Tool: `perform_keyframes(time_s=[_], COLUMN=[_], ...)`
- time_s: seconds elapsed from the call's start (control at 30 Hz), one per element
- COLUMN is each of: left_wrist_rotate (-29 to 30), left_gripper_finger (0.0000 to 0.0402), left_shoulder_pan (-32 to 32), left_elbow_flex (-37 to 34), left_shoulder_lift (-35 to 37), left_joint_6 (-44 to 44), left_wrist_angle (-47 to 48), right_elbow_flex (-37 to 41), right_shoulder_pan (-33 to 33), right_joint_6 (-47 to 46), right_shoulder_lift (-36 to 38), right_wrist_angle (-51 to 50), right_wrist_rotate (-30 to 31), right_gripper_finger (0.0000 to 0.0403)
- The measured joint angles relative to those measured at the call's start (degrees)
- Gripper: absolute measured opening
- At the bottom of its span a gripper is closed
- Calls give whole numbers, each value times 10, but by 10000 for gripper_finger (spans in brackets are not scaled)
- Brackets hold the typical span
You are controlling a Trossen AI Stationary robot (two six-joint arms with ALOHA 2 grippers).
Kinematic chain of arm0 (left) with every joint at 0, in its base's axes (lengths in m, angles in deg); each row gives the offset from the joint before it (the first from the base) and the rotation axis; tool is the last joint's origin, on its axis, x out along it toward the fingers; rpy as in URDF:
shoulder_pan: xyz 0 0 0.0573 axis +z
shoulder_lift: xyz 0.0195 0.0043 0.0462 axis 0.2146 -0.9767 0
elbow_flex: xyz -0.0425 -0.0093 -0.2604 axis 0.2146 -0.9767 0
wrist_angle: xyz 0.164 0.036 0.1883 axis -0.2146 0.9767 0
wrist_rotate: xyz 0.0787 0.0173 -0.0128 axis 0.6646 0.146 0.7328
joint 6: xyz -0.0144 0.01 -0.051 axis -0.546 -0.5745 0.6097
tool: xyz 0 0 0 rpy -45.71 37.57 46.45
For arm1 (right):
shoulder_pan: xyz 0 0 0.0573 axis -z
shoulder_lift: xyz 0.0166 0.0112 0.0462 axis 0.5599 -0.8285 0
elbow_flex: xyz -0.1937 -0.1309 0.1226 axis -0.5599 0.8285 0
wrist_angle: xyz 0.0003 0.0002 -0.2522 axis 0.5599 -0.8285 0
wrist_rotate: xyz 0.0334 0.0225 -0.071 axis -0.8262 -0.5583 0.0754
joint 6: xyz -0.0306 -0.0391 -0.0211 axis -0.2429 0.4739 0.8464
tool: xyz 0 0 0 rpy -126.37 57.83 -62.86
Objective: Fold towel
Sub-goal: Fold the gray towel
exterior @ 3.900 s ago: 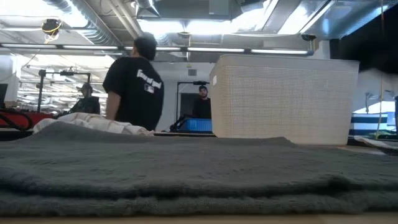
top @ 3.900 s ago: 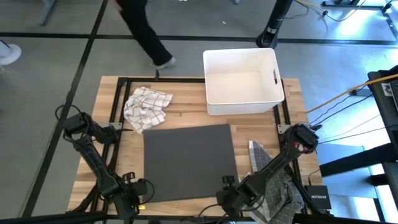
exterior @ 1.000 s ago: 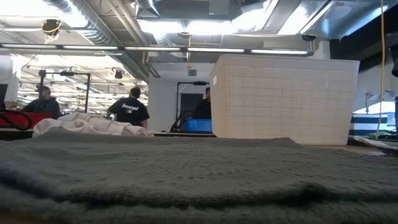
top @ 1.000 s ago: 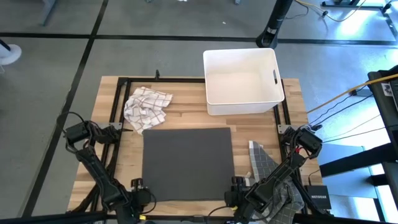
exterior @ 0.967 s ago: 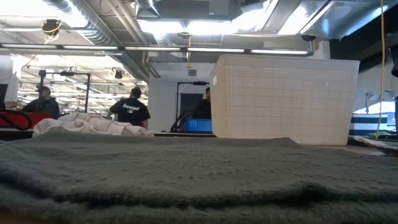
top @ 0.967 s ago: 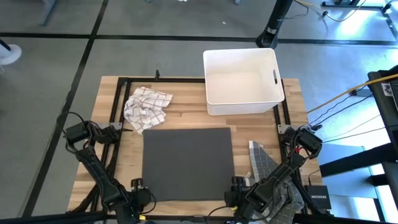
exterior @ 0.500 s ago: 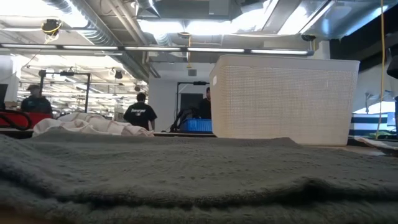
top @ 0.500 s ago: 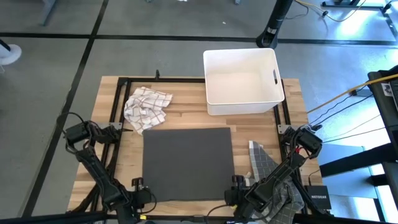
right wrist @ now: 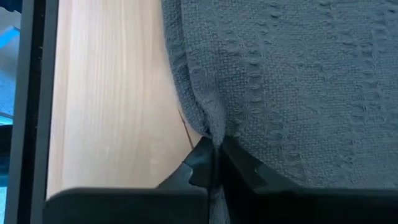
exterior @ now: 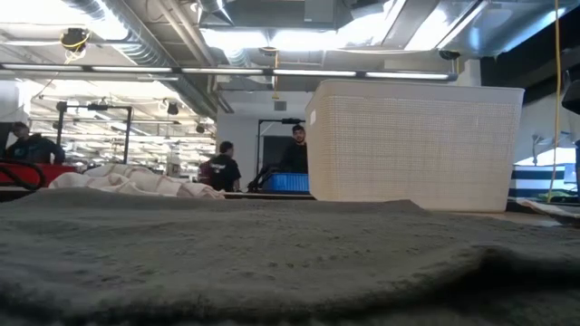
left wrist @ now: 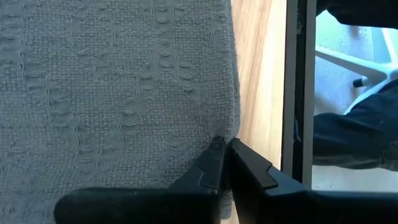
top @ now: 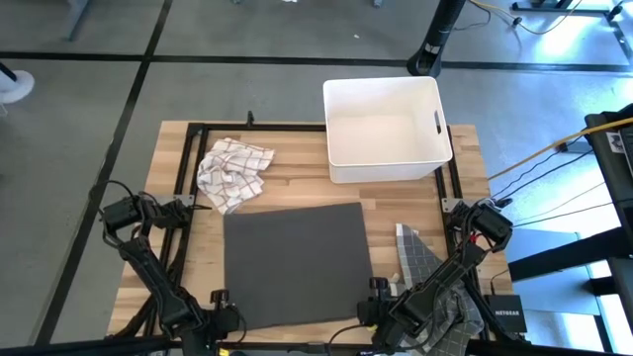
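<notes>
A dark grey towel [top: 295, 262] lies spread flat on the wooden table [top: 178, 148]; it fills the foreground of the low view [exterior: 272, 258]. My left gripper [top: 229, 318] is at the towel's near left corner and is shut on it [left wrist: 225, 144]. My right gripper [top: 369, 311] is at the near right corner, also shut on the towel [right wrist: 216, 148]. Both arms reach in from the table's left and right sides. My left gripper pinches the towel's edge [left wrist: 232, 129] between its two fingers, right by the near left corner. The fingers come from the left side, along the cloth. The cloth beyond them lies flat. My right gripper pinches the towel's edge [right wrist: 205, 124] at the near right corner between its two fingers, coming from the right side. The cloth is gathered into a small ridge just ahead of the fingertips. The rest lies flat on the wood.
A white basket [top: 386, 124] stands at the far right of the table. A crumpled checked cloth [top: 232, 170] lies at the far left, just beyond the towel. A grey patterned cloth [top: 430, 287] lies near the right edge. People stand in the room behind.
The towel's near edge has shifted toward the table's near left and has come closer in the low view, so the towel now sits slightly askew. Its far edge has stayed about where it was. People in the room behind have walked across.
</notes>
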Motion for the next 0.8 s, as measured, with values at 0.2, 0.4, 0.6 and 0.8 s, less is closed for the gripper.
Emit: perform_keyframes(time_s=[0.2, 0.4, 0.6, 0.8], left_wrist_rotate=[0, -3, 12, 26], left_gripper_finger=[3, 2, 0, 0], left_shoulder_pan=[-11, -14, -14, -14], left_elbow_flex=[2, 14, 48, 120], left_shoulder_lift=[0, 5, 19, 23], left_joint_6=[47, 76, 79, 92], left_wrist_angle=[19, 42, 66, 173], right_elbow_flex=[0, -16, -63, -126], right_shoulder_pan=[0, -18, -33, -41], right_joint_6=[0, -5, -6, -10], right_shoulder_lift=[0, -2, -6, -6], right_wrist_angle=[-12, -42, -105, -197], right_wrist_rotate=[1, 37, 68, 104], right_gripper_finger=[7, 4, 3, 2])
